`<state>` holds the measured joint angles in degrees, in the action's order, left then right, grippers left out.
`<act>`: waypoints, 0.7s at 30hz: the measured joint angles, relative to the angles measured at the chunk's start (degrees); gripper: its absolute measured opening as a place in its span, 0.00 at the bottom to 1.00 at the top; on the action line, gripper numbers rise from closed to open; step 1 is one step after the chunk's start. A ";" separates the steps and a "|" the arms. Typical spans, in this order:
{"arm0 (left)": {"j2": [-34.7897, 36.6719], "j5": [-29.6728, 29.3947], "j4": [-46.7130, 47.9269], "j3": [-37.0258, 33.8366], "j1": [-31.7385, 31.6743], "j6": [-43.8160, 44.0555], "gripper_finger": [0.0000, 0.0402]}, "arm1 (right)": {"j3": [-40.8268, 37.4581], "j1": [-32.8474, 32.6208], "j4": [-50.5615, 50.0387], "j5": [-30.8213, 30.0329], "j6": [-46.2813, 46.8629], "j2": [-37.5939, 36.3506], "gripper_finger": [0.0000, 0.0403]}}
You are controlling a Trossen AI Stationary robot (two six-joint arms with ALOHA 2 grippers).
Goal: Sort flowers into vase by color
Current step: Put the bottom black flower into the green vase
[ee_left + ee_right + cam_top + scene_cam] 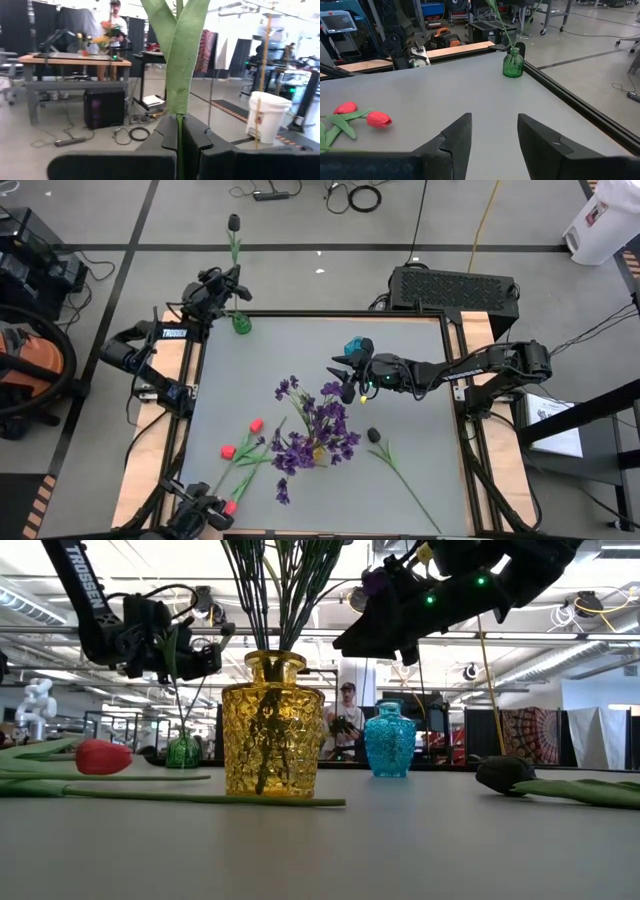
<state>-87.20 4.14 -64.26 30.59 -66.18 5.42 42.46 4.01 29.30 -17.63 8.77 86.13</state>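
While our left pincer (232,292) pinches a black-headed flower (234,225) over the green vase (241,324) at the worktop's far left corner, a tilted stem could miss its narrow neck; our right pincer (345,370) hangs spread.

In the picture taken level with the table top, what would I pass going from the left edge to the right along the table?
Red tulip → small green vase → yellow glass vase holding green stems → blue vase → black-headed flower lying on its side.
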 joint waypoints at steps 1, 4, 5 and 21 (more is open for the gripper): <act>-0.22 -0.72 -0.20 0.00 0.28 -0.49 0.00 | 0.00 0.00 0.00 0.00 0.06 0.00 0.37; -1.01 -0.81 -1.17 0.00 0.49 -1.33 0.00 | 0.00 0.00 0.00 0.02 0.49 0.00 0.37; -1.36 -0.85 -1.62 0.00 0.47 -1.33 0.00 | 0.00 0.00 0.02 0.00 0.51 0.00 0.37; -4.31 -0.79 -3.62 0.00 1.59 -1.30 0.00 | 0.00 0.00 0.09 -0.02 0.62 -0.02 0.37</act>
<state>-91.50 3.36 -67.88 30.59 -64.59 4.12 42.46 4.01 29.39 -17.65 9.39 86.11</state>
